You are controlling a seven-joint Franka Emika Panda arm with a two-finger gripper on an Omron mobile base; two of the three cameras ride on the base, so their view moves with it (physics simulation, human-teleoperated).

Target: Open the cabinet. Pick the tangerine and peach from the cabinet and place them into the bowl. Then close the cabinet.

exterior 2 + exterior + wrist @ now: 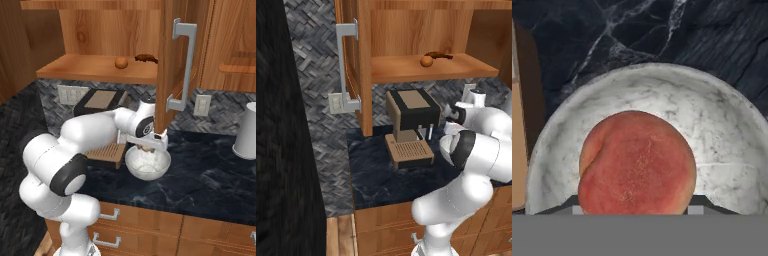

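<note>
Hand view looks straight down: the fingers (634, 210) are part open around the peach (637, 162), holding it above the bowl (722, 125) on the dark counter (210, 175). From the right, the arm bends forward, wrist pointing down over the bowl. The tangerine (121, 62) sits on the open cabinet's (167, 60) shelf.

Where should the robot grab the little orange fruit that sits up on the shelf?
Probably around the middle of the tangerine, one finger on each side. It is round and sits free near the front edge of the cabinet shelf, so coming straight in from the open front looks easiest. A dark brown item lies close beside it, so keep clear of that side.
</note>
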